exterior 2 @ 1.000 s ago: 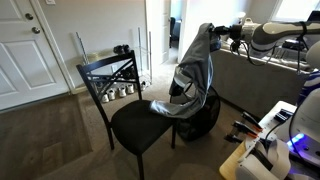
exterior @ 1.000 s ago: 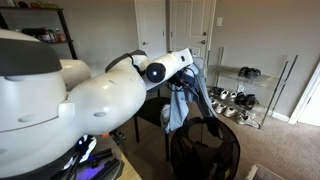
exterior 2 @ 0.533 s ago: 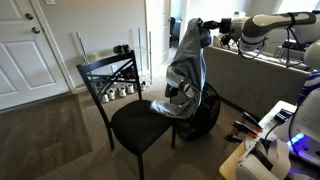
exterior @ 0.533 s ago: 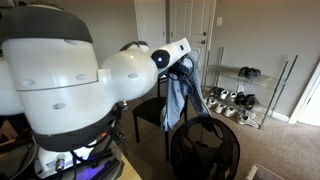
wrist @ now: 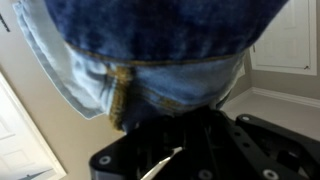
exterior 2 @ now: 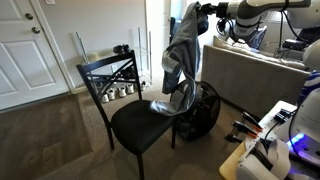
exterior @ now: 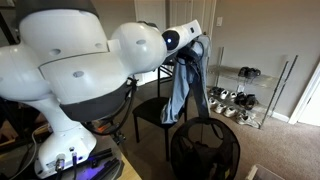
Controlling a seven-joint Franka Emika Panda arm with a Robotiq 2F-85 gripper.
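My gripper (exterior 2: pixel 197 10) is shut on a pair of blue jeans (exterior 2: pixel 180 60) and holds them high in the air. The jeans hang down and their lower end still rests on the seat of a black chair (exterior 2: pixel 135 125). In an exterior view the jeans (exterior: pixel 184 85) dangle beside the gripper (exterior: pixel 193 45) above the same chair (exterior: pixel 150 112). In the wrist view the denim (wrist: pixel 150 45) fills the top of the picture above the fingers (wrist: pixel 165 110).
A black mesh basket (exterior: pixel 203 152) stands next to the chair; it also shows in an exterior view (exterior 2: pixel 205 110). A metal shoe rack (exterior: pixel 240 98) stands by the wall. White doors (exterior 2: pixel 25 50) and a grey sofa (exterior 2: pixel 255 75) are around.
The gripper has risen with the jeans, lifting more of the cloth off the chair seat. The arm has swung up and across.
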